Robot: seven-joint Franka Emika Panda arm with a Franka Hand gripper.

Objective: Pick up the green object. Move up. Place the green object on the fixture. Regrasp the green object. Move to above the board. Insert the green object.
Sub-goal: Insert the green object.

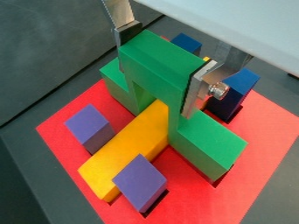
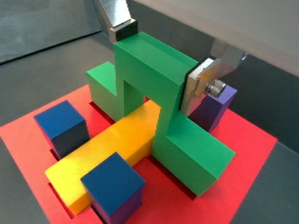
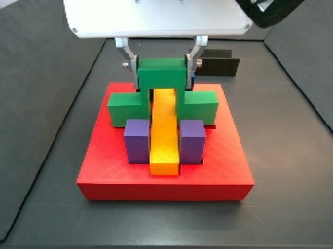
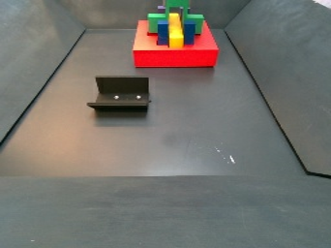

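In a side view the fixture point(image 4: 120, 94) stands alone on the dark floor, nearest the camera, its upright back wall away from the viewer and well apart from everything else. In a side view only a dark corner of it point(image 3: 220, 65) shows past the gripper.

Farther back lies the board point(image 4: 177, 53), a red slab; its far half is crowded and too small to read there. In a side view the board point(image 3: 163, 175) carries a long yellow bar point(image 3: 164, 136) along its middle, with a purple block point(image 3: 136, 139) and another purple block point(image 3: 194, 140) on either side. The blue blocks are hidden in that view; in a wrist view one blue block point(image 2: 63, 129) stands beside the bar.

The green object point(image 3: 163, 95) sits on the board, straddling the middle of the yellow bar; how deep it goes into the slot is hidden by its own body. In both wrist views its raised centre block point(image 1: 156, 63) point(image 2: 149, 74) stands upright.

The gripper point(image 1: 160, 54) point(image 2: 163, 56) point(image 3: 163, 56) clamps that centre block between its silver fingers point(image 1: 201, 82); the arm above is cut off.
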